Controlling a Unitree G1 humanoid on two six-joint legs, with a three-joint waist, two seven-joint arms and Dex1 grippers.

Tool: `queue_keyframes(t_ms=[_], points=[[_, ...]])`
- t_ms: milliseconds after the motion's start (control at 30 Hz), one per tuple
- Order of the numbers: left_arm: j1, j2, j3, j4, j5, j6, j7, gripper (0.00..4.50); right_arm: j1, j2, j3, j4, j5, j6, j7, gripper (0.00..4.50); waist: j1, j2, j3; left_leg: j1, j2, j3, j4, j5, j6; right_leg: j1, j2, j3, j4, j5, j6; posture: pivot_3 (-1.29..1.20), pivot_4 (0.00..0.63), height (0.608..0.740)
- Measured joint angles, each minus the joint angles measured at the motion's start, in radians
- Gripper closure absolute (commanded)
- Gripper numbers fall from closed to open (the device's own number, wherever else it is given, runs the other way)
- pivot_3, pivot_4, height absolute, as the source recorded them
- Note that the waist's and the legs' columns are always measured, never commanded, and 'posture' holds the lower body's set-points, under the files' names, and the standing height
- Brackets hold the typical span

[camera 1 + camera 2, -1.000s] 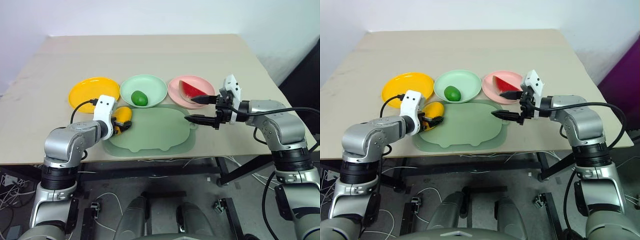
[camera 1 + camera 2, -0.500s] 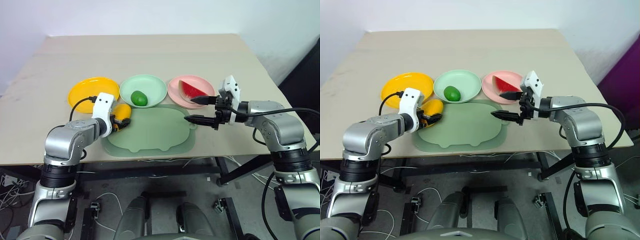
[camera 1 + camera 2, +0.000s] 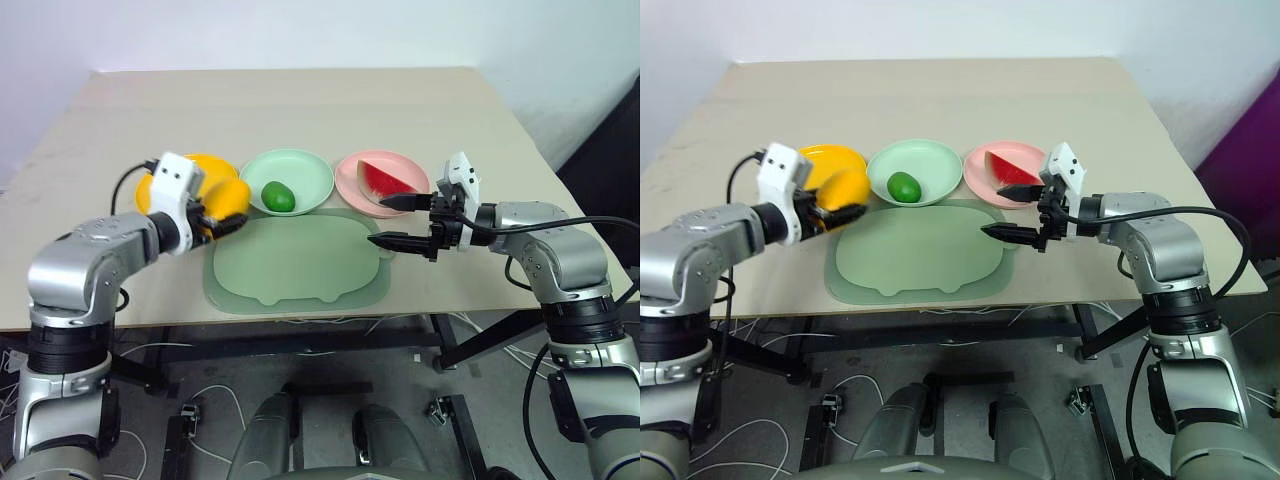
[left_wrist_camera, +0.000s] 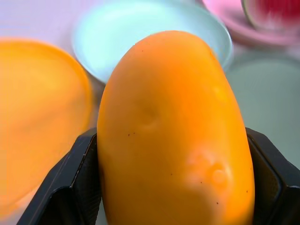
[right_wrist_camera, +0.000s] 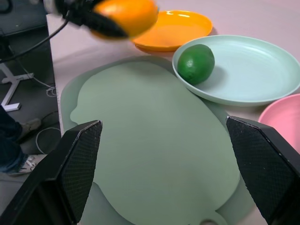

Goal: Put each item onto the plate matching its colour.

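My left gripper (image 3: 230, 207) is shut on the yellow-orange mango (image 3: 228, 195) and holds it in the air over the near right rim of the yellow plate (image 3: 218, 166). In the left wrist view the mango (image 4: 173, 136) sits between the black fingers (image 4: 75, 183). The dark green fruit (image 3: 278, 196) lies on the mint green plate (image 3: 305, 165). The watermelon wedge (image 3: 385, 178) rests on the pink plate (image 3: 350, 182). My right gripper (image 3: 378, 221) hangs open and empty, pointing left, over the mat's right end, just in front of the pink plate.
A large pale green lobed mat (image 3: 300, 262) lies flat in front of the three plates, near the table's front edge (image 3: 320, 318). Bare tabletop (image 3: 300, 110) stretches behind the plates. Cables lie on the floor below.
My left gripper has lifted the mango off the mat's left edge and carried it up and left, to the yellow plate's rim. The right arm has stayed still.
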Motion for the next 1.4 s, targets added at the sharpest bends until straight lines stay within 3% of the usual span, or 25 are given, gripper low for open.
queue_keyframes(t_ms=[400,533,700,1133,1167,1200,1400], points=[[-0.037,-0.015,0.018,0.400,0.174,-0.299,0.098,1.10,-0.004,0.010,0.000,0.001,0.017,0.009,0.000,0.00,0.001,0.000,0.000,-0.001,0.000,0.001,-0.006,-0.001,0.001,0.000,0.000,0.000,-0.010,0.001,0.002,0.00,0.150,0.737],[-0.149,-0.024,0.008,0.653,0.239,-0.467,0.130,1.10,-0.003,0.011,0.000,-0.002,0.023,0.016,-0.002,0.00,0.002,0.000,0.000,0.000,0.000,0.001,-0.007,0.000,0.001,0.001,0.000,-0.001,-0.010,0.002,0.003,0.00,0.150,0.737],[-0.226,-0.044,-0.005,0.827,0.279,-0.588,0.129,1.10,-0.002,0.011,0.000,-0.007,0.030,0.023,-0.009,0.00,0.001,0.000,0.000,0.000,-0.001,0.001,-0.007,0.000,0.001,0.001,0.000,-0.001,-0.011,0.003,0.005,0.00,0.150,0.737],[-0.277,-0.102,-0.051,0.996,0.335,-0.687,0.071,1.10,-0.001,0.011,0.000,-0.008,0.039,0.025,-0.022,0.00,0.000,0.000,0.000,0.000,-0.001,0.002,-0.007,0.000,0.001,0.001,0.001,-0.001,-0.010,0.006,0.010,0.00,0.150,0.737],[-0.282,-0.102,-0.052,1.003,0.338,-0.689,0.067,0.37,-0.001,0.011,0.000,-0.008,0.039,0.025,-0.023,0.00,0.000,0.000,0.000,0.000,-0.001,0.002,-0.007,0.000,0.002,0.001,0.001,-0.001,-0.010,0.006,0.010,0.00,0.150,0.737],[-0.289,-0.102,-0.052,1.009,0.342,-0.692,0.067,0.09,0.000,0.011,0.000,-0.008,0.039,0.025,-0.023,0.00,0.000,0.000,0.000,-0.001,-0.001,0.002,-0.007,0.000,0.002,0.001,0.001,-0.001,-0.010,0.006,0.010,0.00,0.150,0.737],[-0.305,-0.102,-0.052,1.021,0.359,-0.714,0.066,0.01,0.001,0.011,0.000,-0.008,0.039,0.025,-0.025,0.00,0.000,0.000,0.000,0.000,-0.001,0.002,-0.005,0.000,0.002,0.002,0.001,-0.001,-0.010,0.006,0.010,0.00,0.150,0.737]])
